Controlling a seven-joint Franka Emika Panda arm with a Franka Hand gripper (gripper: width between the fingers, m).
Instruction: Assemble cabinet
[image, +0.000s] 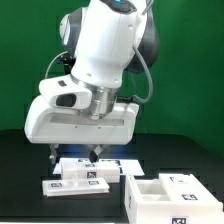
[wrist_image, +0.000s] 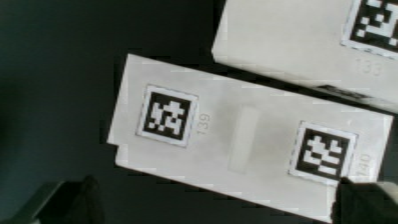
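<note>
The cabinet's white box (image: 160, 194), with open compartments and a tag on its rim, stands at the exterior view's right. A flat white panel (image: 76, 182) (wrist_image: 240, 125) carrying two marker tags lies on the dark table at the front left. My gripper (image: 74, 153) (wrist_image: 222, 207) hovers just above this panel, open, with nothing between its fingers. In the wrist view the dark fingertips (wrist_image: 71, 202) frame the panel's near edge. A thick white tagged block (image: 100, 163) (wrist_image: 317, 42) lies just behind it.
The dark table (image: 20, 170) runs to a green backdrop behind the arm. The arm's bulky white hand (image: 80, 110) hangs over the flat panel and the thick block. The box sits close to the right of the front panel.
</note>
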